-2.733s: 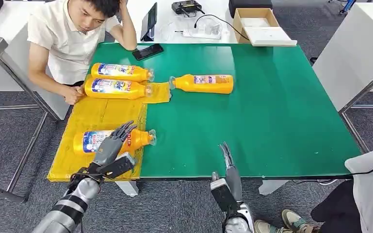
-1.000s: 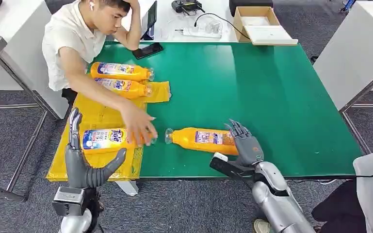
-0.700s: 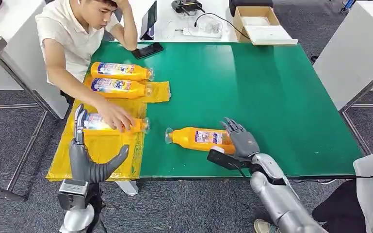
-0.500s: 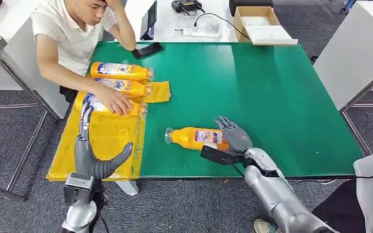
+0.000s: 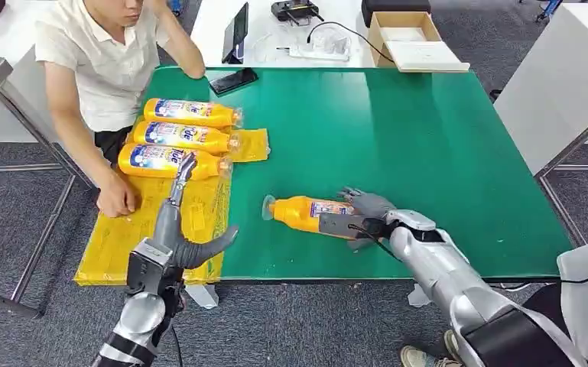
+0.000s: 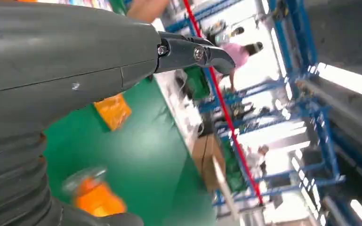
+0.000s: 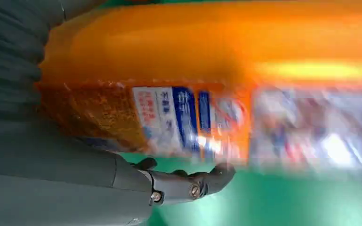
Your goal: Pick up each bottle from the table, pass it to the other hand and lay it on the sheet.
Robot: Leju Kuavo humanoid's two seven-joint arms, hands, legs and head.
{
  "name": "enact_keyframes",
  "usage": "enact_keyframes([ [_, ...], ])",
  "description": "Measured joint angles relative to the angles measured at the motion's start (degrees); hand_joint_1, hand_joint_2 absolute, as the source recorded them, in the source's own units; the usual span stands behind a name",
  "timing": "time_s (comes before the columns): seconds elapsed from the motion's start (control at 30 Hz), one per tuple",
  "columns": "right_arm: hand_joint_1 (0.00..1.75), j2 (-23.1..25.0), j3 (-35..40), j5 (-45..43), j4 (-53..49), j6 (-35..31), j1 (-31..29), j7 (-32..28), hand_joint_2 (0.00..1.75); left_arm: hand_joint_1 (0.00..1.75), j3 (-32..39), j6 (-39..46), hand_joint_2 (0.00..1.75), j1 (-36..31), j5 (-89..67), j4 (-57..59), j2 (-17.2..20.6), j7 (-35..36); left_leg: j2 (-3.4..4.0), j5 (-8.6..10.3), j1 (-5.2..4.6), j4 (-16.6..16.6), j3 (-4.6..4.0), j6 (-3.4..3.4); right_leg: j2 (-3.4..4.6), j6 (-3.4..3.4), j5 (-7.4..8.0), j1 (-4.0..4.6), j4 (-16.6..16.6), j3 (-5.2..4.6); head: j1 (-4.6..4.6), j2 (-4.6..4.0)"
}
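Three bottles [image 5: 176, 136] crowd the sheet [image 5: 126, 233] beside a person [image 5: 92, 69].

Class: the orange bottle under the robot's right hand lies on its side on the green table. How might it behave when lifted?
The orange bottle looks rigid, so the right hand probably won't crush it. Lying sideways, it may roll if nudged. Its glossy plastic could slip.

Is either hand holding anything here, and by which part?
The right hand grips the bottle on the table around its base end. The left hand holds nothing.
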Motion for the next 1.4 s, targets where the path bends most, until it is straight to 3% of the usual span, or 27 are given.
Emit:
enact_keyframes([
  [0.03, 0.0, -0.5, 0.9, 0.2, 0.3, 0.7, -0.4, 0.1, 1.75, 0.0, -0.1, -0.3, 1.75, -0.2, 0.2, 0.4, 0.0, 0.1, 0.0, 0.0, 0.0, 0.0, 0.0, 0.0, 0.0, 0.0, 0.0, 0.0, 0.0, 0.0, 0.0, 0.0],
  [0.07, 1.48, -1.0, 1.5, 0.5, 0.5, 1.5, -0.8, 0.2, 1.75, 0.0, -0.2, -0.7, 1.75, -0.4, 0.3, 0.7, 0.1, 0.2, 0.01, 0.0, -0.01, 0.0, 0.0, 0.0, 0.01, 0.01, 0.0, -0.01, 0.0, 0.01, -0.02, 0.0],
  [0.1, 1.48, -1.6, 2.4, 0.7, 0.7, 2.2, -1.1, 0.2, 1.75, 0.0, -0.4, -0.9, 1.75, -0.7, 0.5, 1.2, 0.2, 0.4, 0.02, 0.0, -0.01, 0.0, 0.0, 0.0, 0.01, 0.01, 0.01, -0.01, 0.0, 0.01, 0.0, 0.0],
  [0.13, 1.75, -2.1, 3.3, 0.9, 0.9, 2.7, -1.5, 0.2, 1.75, 0.0, -0.5, -1.2, 1.75, -0.9, 0.8, 1.6, 0.2, 0.4, 0.02, 0.0, -0.01, 0.0, 0.0, 0.0, 0.01, 0.01, 0.01, -0.01, 0.0, 0.01, 0.02, 0.0],
  [0.4, 1.75, -4.2, 7.1, -4.3, 1.1, 1.8, -3.0, -2.5, 1.75, 0.0, -0.8, -1.3, 1.75, -1.2, 1.0, 2.5, 0.6, 0.5, 0.07, 0.0, -0.01, 0.0, 0.01, 0.0, 0.02, 0.01, 0.01, 0.0, 0.0, 0.02, 0.0, 0.0],
  [0.53, 1.75, -3.2, 7.6, -6.8, 0.8, -7.4, -0.9, -3.0, 1.75, 0.0, -0.8, -0.5, 1.75, -0.8, 1.0, 2.5, 0.6, 0.4, 0.04, 0.0, 0.01, 0.0, 0.01, 0.0, 0.02, 0.01, 0.01, 0.01, 0.0, 0.03, -0.02, 0.0],
  [0.8, 1.75, -1.1, 7.0, -9.4, -1.9, -18.2, 4.3, -6.2, 1.75, 0.0, -0.8, 0.6, 1.75, 0.7, 0.8, 1.0, 0.7, 0.4, 0.19, -0.01, 0.05, 0.0, 0.04, -0.01, 0.06, -0.01, 0.0, 0.04, 0.0, 0.02, 0.0, -0.02],
  [1.13, 1.75, 1.1, 1.0, -13.1, -13.7, -25.1, 14.3, -10.3, 1.75, 0.0, 0.3, 4.2, 1.75, 4.8, 2.4, -3.4, 0.7, -0.1, 0.04, -0.01, 0.05, 0.0, -0.17, 0.0, 0.04, -0.01, -0.02, 0.03, 0.0, -0.12, 0.0, -0.02],
  [1.27, 1.75, 1.1, 1.0, -13.1, -13.7, -25.1, 14.4, -10.4, 1.75, 0.0, 0.3, 4.2, 1.75, 4.8, 2.4, -3.5, 0.7, -0.1, 0.04, -0.01, 0.05, 0.0, -0.17, 0.0, 0.04, -0.01, -0.02, 0.03, 0.0, -0.13, 0.0, 0.0],
  [1.4, 1.75, 2.3, -6.5, -17.3, -30.0, -25.9, 23.4, -15.0, 1.75, 0.0, 2.1, 3.3, 1.75, 10.5, 12.6, -8.2, -0.7, -1.6, 0.05, -0.08, 0.03, 0.0, -0.25, 0.0, 0.04, -0.01, -0.05, 0.01, 0.0, -0.22, 0.0, 0.0],
])
